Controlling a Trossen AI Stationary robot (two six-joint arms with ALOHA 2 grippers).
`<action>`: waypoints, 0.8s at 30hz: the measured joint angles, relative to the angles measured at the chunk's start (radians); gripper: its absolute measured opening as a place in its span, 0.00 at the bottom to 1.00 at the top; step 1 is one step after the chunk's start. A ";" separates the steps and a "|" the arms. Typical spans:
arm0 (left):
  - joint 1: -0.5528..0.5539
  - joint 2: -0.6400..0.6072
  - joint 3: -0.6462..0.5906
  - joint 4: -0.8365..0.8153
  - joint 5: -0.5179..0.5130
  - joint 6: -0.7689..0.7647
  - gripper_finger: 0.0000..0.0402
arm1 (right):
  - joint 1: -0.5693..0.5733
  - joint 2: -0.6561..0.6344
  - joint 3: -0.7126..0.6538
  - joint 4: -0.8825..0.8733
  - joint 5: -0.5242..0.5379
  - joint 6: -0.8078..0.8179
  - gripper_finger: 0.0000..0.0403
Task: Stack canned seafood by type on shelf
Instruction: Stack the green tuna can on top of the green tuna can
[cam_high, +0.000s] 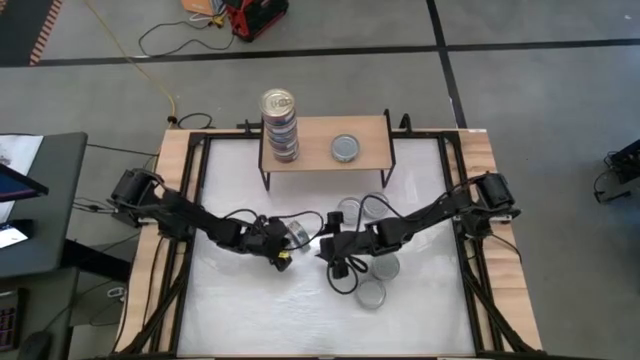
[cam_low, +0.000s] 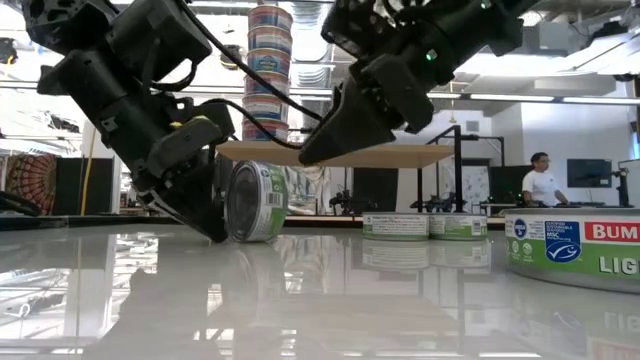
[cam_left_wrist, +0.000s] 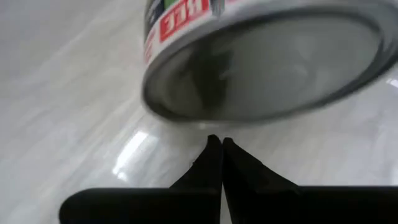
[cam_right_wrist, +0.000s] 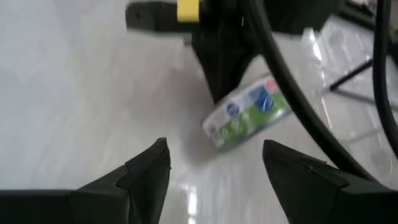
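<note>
Right now the step in hand looks like recovering a green-labelled tin (cam_low: 256, 201) that stands on its edge on the white table (cam_high: 250, 310), near the centre of the high view and just at 6 o'clock of the shelf (cam_high: 372, 160). In the low view it balances on its rim with one flat face turned toward the camera, and the left gripper (cam_low: 213, 228) sits at its 9 o'clock side, fingers pressed together, tip touching or all but touching the tin rather than holding it. The right gripper (cam_high: 327, 247) hangs above and at 3 o'clock of the tin, jaws spread and empty, aimed down toward it. On the shelf a tall stack of tins (cam_high: 280, 125) already stands at the 9 o'clock end, and a single silver-lidded tin (cam_high: 345, 148) lies flat nearer the middle. More loose tins (cam_high: 372, 293) lie flat on the table around 5 o'clock of the upright one. Judging from this, the next move calls for the left fingers to open and then close at the tin while the right gripper draws away, since a tin on edge may roll away at a light push.
</note>
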 joint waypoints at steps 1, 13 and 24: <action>-0.006 -0.022 -0.001 -0.020 -0.010 0.020 0.00 | 0.004 -0.013 -0.001 -0.036 0.000 0.012 0.72; -0.023 -0.296 0.113 -0.338 0.006 0.414 0.23 | 0.088 -0.293 0.000 -0.366 0.004 0.151 0.72; 0.060 -0.100 0.501 -0.588 0.163 0.907 0.64 | 0.122 -0.381 0.000 -0.458 0.005 0.312 0.72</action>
